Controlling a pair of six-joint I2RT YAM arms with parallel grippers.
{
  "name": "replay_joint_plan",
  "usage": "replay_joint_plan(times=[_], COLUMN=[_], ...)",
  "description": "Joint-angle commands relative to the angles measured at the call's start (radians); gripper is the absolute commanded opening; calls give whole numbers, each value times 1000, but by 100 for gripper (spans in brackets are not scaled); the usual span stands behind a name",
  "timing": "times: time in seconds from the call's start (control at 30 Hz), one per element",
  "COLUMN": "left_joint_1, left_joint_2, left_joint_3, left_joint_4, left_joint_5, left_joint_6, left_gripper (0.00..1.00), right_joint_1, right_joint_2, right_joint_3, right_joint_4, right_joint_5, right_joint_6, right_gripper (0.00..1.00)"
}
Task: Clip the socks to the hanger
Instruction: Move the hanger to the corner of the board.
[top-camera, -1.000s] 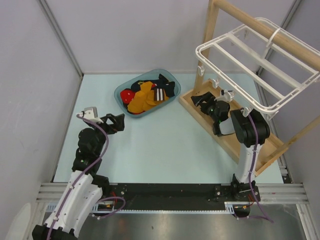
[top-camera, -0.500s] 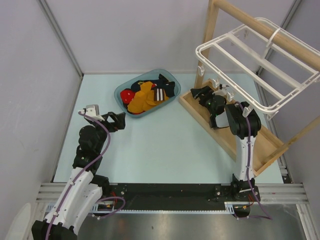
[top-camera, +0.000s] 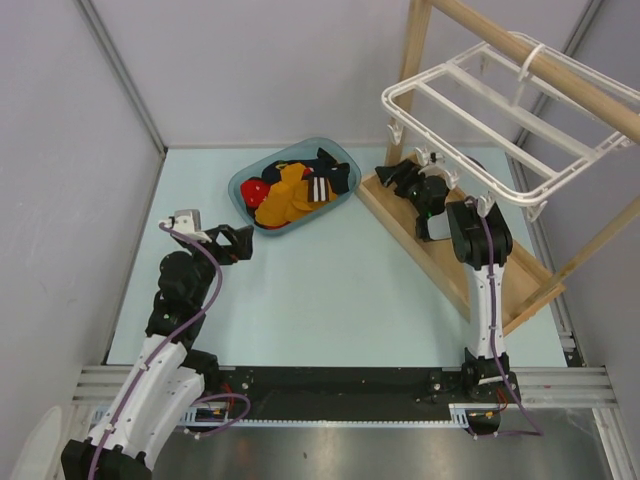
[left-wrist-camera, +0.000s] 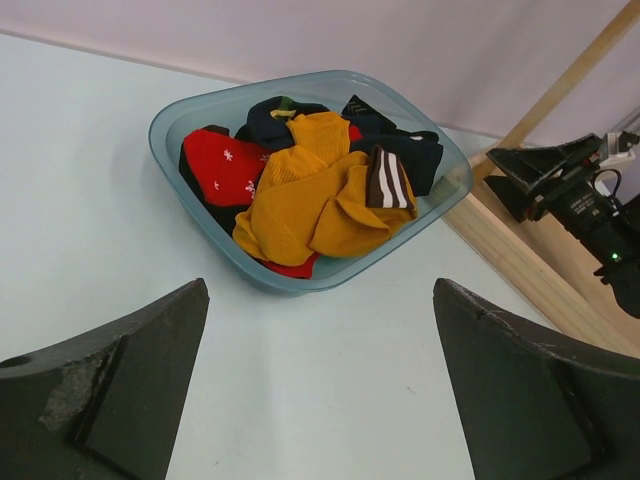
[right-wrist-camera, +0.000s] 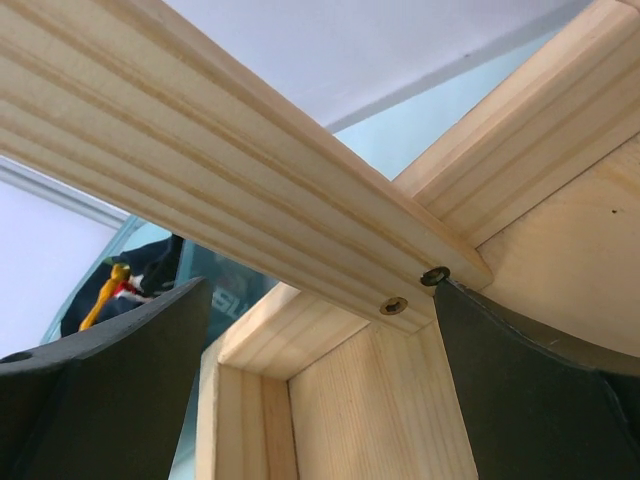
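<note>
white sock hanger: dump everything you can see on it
The hanger is a white plastic rectangular frame with cross bars, tilted, hanging by its top hook from the round wooden rod. Small clips dangle along one long rail, all empty. The open right claw sits just below those clips; contact unclear.

Pale grey walls (top-camera: 250, 60), light-blue tabletop (top-camera: 330, 290)
</note>
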Motion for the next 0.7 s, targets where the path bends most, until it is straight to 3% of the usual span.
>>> replay_joint_plan(times=[0.0,0.37,0.67], left_joint_1=[-13,-19,-17], left_joint_2=[-13,-21,-9], left_joint_3=[39,33,33], left_joint_4=[31,31,54], left_joint_5=[-2,-2,15], left_joint_6=[27,25,25], left_gripper=[100,100,100], right_joint_1=[38,41,50], right_joint_2=[44,118,-47], right_joint_3=[140,382,252], right_joint_4=[-17,-194,-238], right_joint_5=[-78,-150,-163], right_joint_6=[-33,-61,-75], right_gripper=[100,100,100])
